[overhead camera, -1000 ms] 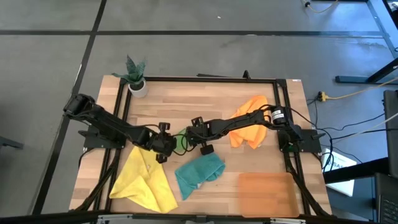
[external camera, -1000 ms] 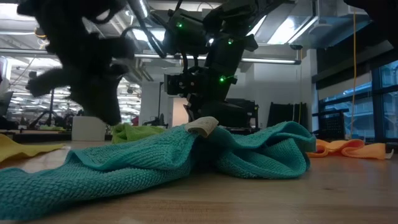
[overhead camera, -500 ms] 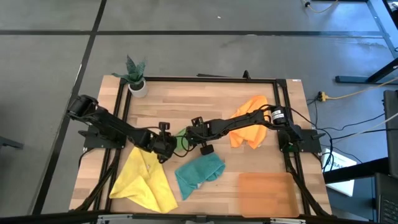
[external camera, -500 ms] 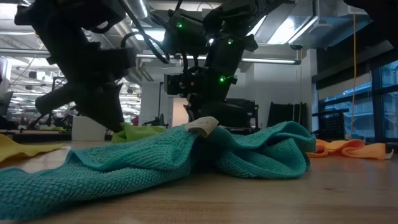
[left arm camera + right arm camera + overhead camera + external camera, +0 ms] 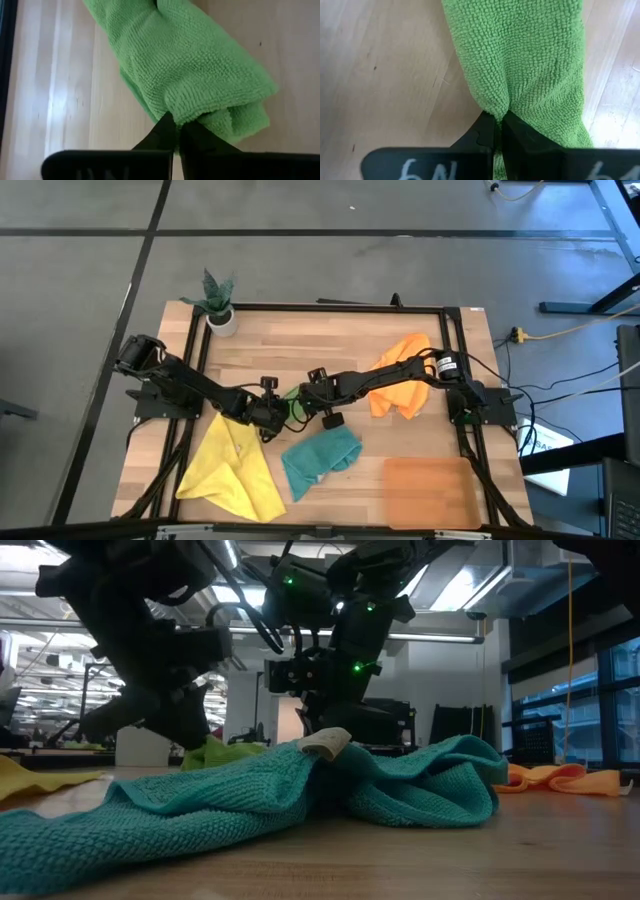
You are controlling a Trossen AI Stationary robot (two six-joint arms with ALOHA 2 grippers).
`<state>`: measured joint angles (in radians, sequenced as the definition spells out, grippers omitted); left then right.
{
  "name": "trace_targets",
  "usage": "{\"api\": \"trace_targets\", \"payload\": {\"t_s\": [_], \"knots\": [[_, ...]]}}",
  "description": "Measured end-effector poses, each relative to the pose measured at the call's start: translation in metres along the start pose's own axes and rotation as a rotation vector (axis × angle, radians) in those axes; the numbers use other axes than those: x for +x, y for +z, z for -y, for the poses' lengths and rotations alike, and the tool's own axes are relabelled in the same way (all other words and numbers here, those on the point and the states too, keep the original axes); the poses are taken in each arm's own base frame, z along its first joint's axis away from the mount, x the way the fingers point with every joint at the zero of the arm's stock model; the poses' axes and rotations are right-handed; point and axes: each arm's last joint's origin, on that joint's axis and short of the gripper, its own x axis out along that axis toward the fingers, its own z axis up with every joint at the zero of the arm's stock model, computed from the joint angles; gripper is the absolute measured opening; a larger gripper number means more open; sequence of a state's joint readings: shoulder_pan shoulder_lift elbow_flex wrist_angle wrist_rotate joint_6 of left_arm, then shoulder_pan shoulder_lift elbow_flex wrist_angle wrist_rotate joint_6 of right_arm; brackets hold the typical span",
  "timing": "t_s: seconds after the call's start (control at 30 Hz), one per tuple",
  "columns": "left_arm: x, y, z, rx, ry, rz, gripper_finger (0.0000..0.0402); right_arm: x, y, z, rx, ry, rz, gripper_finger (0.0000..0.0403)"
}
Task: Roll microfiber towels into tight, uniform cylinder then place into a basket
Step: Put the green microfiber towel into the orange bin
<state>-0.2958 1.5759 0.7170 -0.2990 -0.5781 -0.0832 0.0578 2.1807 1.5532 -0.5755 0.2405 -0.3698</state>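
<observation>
A green microfiber towel [image 5: 292, 402], bunched into a narrow band, lies on the wooden table's middle between my two grippers. My left gripper [image 5: 274, 415] is shut on its left end and my right gripper [image 5: 305, 394] on its right end. The yellow towel [image 5: 235, 470] and the teal towel [image 5: 320, 458] lie crumpled near the front edge. The orange towel [image 5: 400, 385] lies under the right arm. The basket [image 5: 430, 490] rests flat at the front right. The low view shows the green towel [image 5: 225, 752] behind the teal one [image 5: 300, 790]. My left gripper pinches a folded edge of the green towel [image 5: 186, 111] between its two fingertips, slanting down from the table's left. The towel rests on the table beyond the fingers. My right gripper pinches a bunched fold at the towel's other end [image 5: 502, 102], slanting down from the right. The cloth lies on the wood.
A small white plant pot [image 5: 221, 318] stands at the far left corner. A black frame [image 5: 320, 307] runs round the tabletop. Bare wood [image 5: 300, 345] shows along the far side, behind the arms.
My left gripper has moved down and toward the table's right, onto the green towel's left end. My right gripper and the towels have kept still.
</observation>
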Motion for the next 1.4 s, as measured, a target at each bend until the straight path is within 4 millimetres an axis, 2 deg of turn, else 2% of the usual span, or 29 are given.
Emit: {"api": "trace_targets", "payload": {"t_s": [0.2,0.37,0.53,0.7,0.93,1.23,1.4], "knots": [[-0.001,0.003,0.0,-0.004,0.0,0.006,0.0001,-0.006,0.0,0.0,-0.002,-0.025,-0.017,0.0016],[-0.006,0.017,-0.003,-0.009,0.005,0.043,0.0,-0.027,0.001,0.006,0.051,-0.039,0.008,0.0016],[-0.011,0.03,-0.007,-0.017,0.007,0.08,0.0,-0.037,0.002,0.006,0.044,-0.055,0.015,0.0013],[-0.015,0.038,-0.009,-0.03,0.011,0.103,0.0,-0.044,0.002,-0.001,0.021,-0.116,-0.022,0.0012],[-0.022,0.049,-0.01,-0.035,0.034,0.139,0.0,-0.061,0.007,-0.011,0.003,-0.117,0.008,0.0012],[-0.042,0.073,-0.006,-0.046,0.022,0.24,0.0,-0.099,0.004,-0.021,0.058,-0.197,0.002,0.0011],[-0.051,0.084,-0.002,-0.057,0.014,0.344,0.0,-0.125,0.002,-0.034,0.091,-0.196,0.017,0.0011]]}}
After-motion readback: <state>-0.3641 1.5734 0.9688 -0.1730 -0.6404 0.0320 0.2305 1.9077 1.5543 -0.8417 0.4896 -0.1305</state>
